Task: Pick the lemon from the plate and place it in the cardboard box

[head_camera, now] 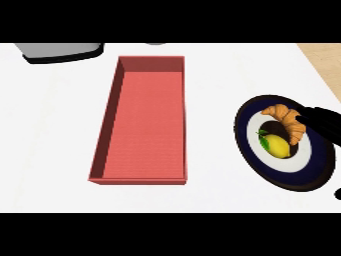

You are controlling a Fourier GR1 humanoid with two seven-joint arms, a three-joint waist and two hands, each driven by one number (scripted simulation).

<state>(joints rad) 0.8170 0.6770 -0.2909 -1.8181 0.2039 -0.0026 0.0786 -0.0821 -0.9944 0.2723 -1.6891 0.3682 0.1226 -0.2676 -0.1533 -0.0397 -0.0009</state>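
The white bench (47, 150) carries a long red box (103, 145), open-topped and lying just left of the plate (250, 160), so the carry should be short. The right robot hand (332, 127) comes in from the right edge over the plate's rim, fingers straight and spread from the thumb, holding nothing; it looks posed to close on the fruit. A croissant (289, 120) lies just below the fingertips. The lemon (278, 145) sits on the plate, touching the croissant.

Right hand (332, 128) at right edge, fingers stretched straight toward upper left, thumb spread well apart below.
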